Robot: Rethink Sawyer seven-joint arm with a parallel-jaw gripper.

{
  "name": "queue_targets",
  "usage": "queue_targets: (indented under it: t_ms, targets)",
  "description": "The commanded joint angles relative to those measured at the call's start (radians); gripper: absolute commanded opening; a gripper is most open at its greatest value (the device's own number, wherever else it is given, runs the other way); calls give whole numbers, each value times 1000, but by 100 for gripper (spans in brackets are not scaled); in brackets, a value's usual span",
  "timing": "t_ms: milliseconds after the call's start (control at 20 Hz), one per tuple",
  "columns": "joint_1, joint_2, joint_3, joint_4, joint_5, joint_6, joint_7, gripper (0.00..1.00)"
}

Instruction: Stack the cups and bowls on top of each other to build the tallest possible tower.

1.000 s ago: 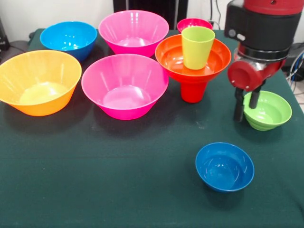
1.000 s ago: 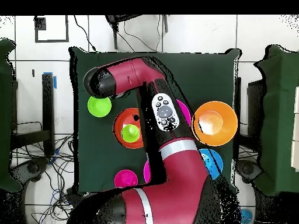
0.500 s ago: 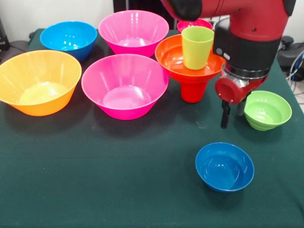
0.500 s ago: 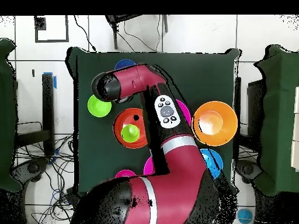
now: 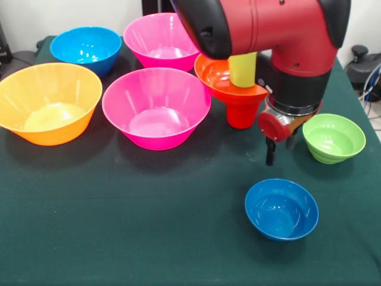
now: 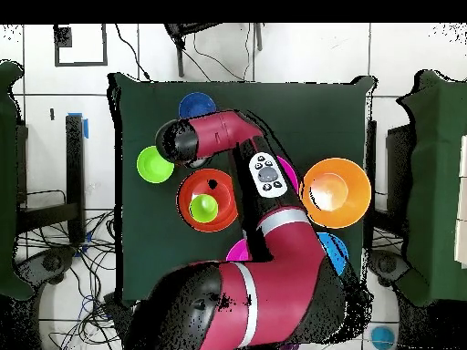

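The tower stands at the middle right: a red cup (image 5: 241, 114) as base, the wide red-orange bowl (image 5: 215, 74) on it, and the lime-green cup (image 5: 243, 68) standing in that bowl. It also shows in the overhead view (image 6: 189, 193). My gripper (image 5: 278, 152) hangs open and empty just above the cloth. It is between the tower and the small green bowl (image 5: 334, 138), and behind the small blue bowl (image 5: 281, 208). It touches none of them. The small red bowl is hidden behind the arm.
Two big pink bowls (image 5: 156, 107) (image 5: 156, 37), the yellow-orange bowl (image 5: 49, 101) and the mid-sized blue bowl (image 5: 86, 47) fill the left half. The arm's bulk covers the top right. The green cloth's edge (image 5: 372, 128) runs close to the small green bowl.
The gripper has moved from over the small green bowl's rim toward the picture's left and a little nearer the small blue bowl. It stays open. No bowl or cup has moved.
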State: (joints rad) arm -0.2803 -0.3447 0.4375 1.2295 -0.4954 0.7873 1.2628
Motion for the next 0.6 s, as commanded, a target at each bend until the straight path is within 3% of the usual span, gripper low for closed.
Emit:
queue_targets:
  t_ms: [50,600]
  targets:
    - [-10,28,22,25,5,-10,8,100]
    - [32,-91,18,37,74,78,63,100]
